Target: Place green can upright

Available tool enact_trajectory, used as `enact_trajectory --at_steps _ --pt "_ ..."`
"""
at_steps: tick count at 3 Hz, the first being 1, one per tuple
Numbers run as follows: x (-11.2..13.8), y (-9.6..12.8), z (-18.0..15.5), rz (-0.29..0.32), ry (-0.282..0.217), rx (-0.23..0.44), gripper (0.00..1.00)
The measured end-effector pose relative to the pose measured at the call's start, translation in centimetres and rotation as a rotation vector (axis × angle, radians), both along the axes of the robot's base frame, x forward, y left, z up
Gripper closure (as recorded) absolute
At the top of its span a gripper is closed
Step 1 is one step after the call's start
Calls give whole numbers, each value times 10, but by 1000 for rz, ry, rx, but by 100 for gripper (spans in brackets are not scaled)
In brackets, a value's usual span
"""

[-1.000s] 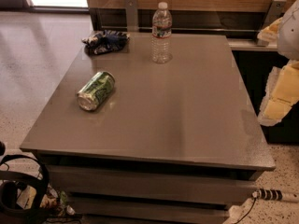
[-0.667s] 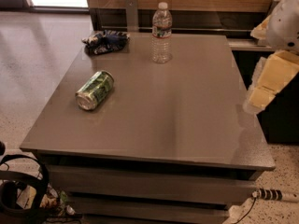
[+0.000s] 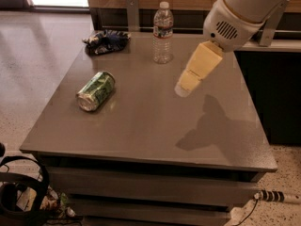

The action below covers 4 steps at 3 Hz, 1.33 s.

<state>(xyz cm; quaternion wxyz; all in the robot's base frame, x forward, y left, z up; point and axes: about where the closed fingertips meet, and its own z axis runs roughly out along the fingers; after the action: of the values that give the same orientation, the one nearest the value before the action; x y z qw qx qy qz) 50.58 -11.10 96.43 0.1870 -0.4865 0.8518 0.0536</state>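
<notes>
Green can (image 3: 96, 91) is on its side on the grey worktop (image 3: 141, 135), silver end turned toward the camera. It sits well off to the view's left of the end effector (image 3: 182, 90) and a touch nearer the camera. Can't tell from here whether the can is opened or whether there's anything in it.

The other container is the clear bottle (image 3: 162, 32). It stands upright with its white cap on, behind the end effector and a bit to the view's left, near it but not touching. How much water is in it, I honestly can't make out.

There's also a crumpled dark blue packet (image 3: 106, 40) at the back of the worktop. It's further left than the bottle and well apart from the end effector.

The end effector itself is the cream tapered bit hanging off the white arm (image 3: 235, 13), pointing down and to the left. It hovers over the worktop, and its shadow (image 3: 207, 126) falls on the surface in front of it and to the right. It's released, not clenched.

Compared with a second ago, it was out past the right edge of the worktop, then right at that edge. Now it has swung in over the surface, close to the bottle. Can, bottle and packet haven't budged.
</notes>
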Motion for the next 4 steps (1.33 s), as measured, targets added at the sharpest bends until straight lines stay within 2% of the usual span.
enact_trajectory --at_steps 1,2,3,4 --pt "11 27 13 -135 -34 -92 0" --pt "19 33 18 -292 -40 -84 0" --pt "20 34 20 -390 -28 -49 0" --pt "26 34 16 -434 -15 6 0"
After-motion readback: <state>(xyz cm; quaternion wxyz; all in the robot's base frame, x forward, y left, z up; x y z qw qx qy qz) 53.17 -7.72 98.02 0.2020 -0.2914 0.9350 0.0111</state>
